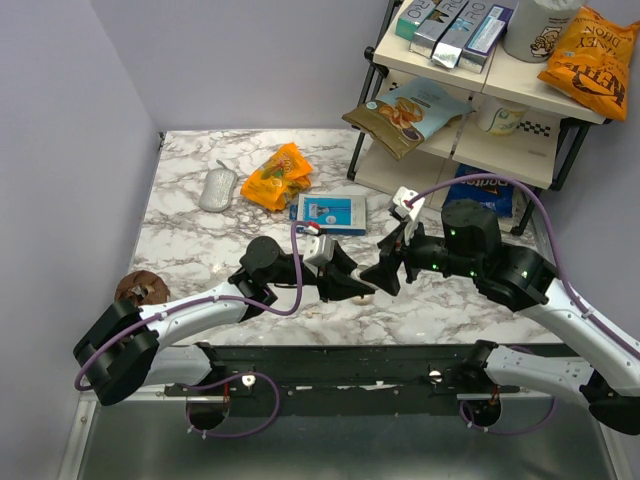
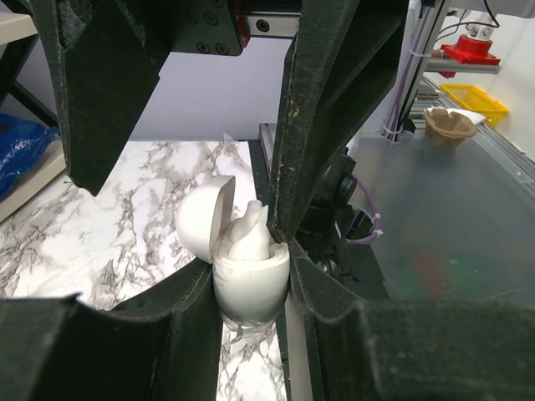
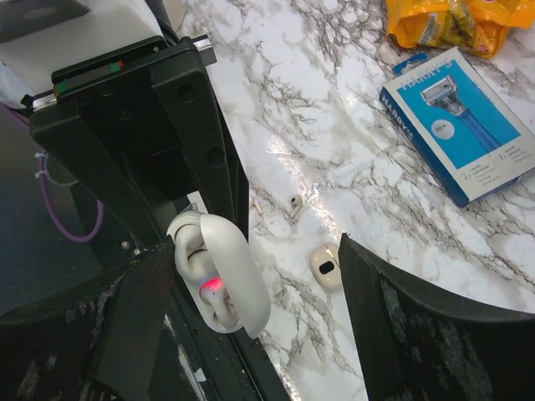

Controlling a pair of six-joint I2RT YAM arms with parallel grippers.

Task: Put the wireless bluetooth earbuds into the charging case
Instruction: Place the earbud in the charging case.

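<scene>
My left gripper (image 2: 251, 288) is shut on the white charging case (image 2: 251, 280), well above the table. The lid (image 2: 203, 224) stands open and one earbud (image 2: 247, 234) sits in it. The right wrist view shows the case (image 3: 219, 288) with a red light inside. My right gripper (image 3: 255, 251) is open, its jaws wide on either side of the case, and one of its fingers (image 2: 334, 125) touches the seated earbud. A small cream object (image 3: 325, 266) with a dark spot lies on the marble just beyond. A smaller cream piece (image 3: 294, 203) lies farther on. In the top view both grippers (image 1: 365, 275) meet at the front centre.
A blue-and-white razor box (image 1: 330, 212) lies behind the grippers, with an orange snack bag (image 1: 278, 177) and a grey-white mouse (image 1: 217, 188) farther back left. A brown lump (image 1: 140, 288) sits at the left edge. A stocked shelf (image 1: 470, 95) stands at the back right.
</scene>
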